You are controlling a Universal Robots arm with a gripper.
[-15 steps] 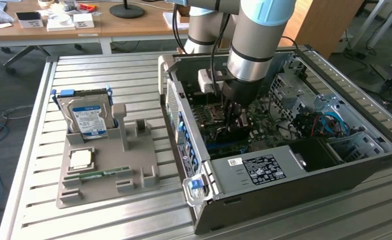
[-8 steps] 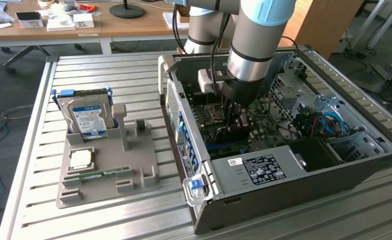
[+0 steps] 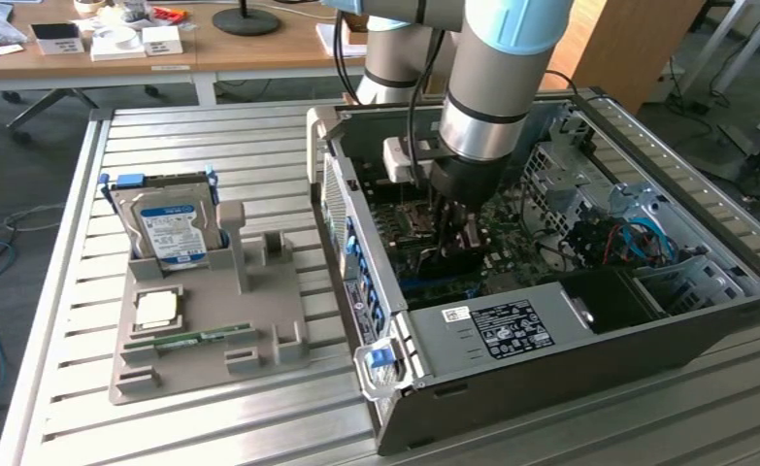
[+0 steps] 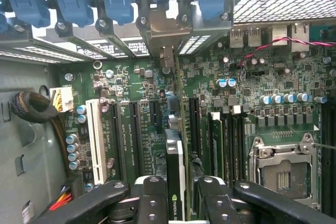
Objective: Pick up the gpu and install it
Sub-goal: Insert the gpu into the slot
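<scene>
Risk: from where I stand, the gpu (image 4: 176, 182) could miss its slot on the motherboard (image 4: 252, 77) if it tips even slightly; forcing it then might bend the card or scrape nearby capacitors.
Cause: the card stands edge-on and thin, with other slots just beside it.
Gripper: the gripper (image 4: 176, 195) is clamped on the gpu, fingers (image 4: 151, 200) either side of it.
Gpu position: between the fingers, upright, pointing down toward the motherboard inside the computer case (image 3: 690, 330), its metal bracket near the case's rear blue latches (image 4: 73, 6).
</scene>
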